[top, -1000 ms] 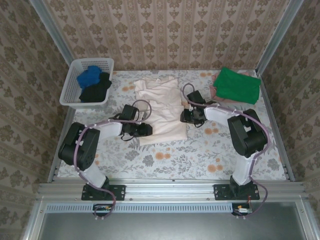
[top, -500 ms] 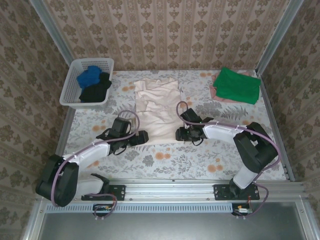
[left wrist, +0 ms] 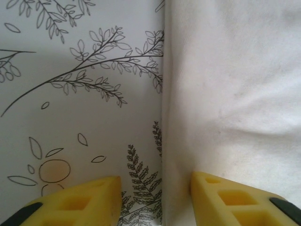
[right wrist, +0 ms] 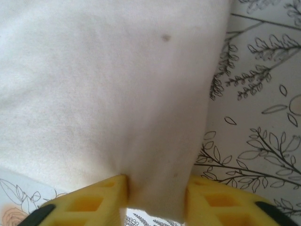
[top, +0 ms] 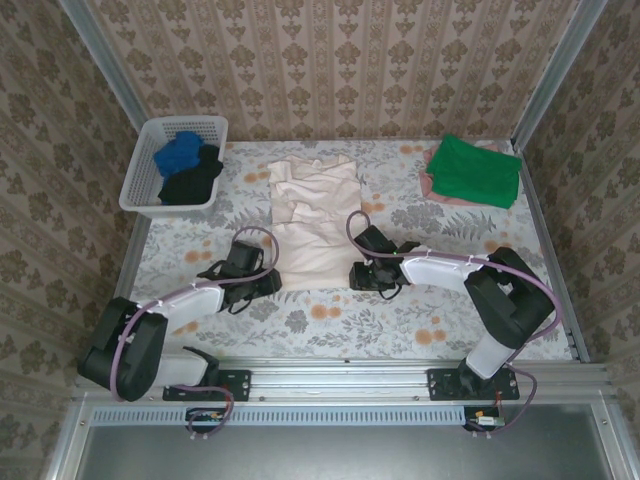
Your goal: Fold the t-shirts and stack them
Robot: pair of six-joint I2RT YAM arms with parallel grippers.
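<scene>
This is a robot test booth dressed up to look like a home laundry corner. Patterned wallpaper (top: 330, 60) covers flat panels held between bare metal posts (top: 562, 70), and the counter (top: 400, 315) wears a flowered cloth. Two robot arms, the left arm (top: 190, 298) and the right arm (top: 440, 268), are bolted to a metal rail (top: 340, 378) at its near edge. The household touches are a white plastic basket (top: 138, 175) of clothes, a cream t-shirt (top: 315, 215) spread flat, and a folded green t-shirt (top: 472, 170).
</scene>
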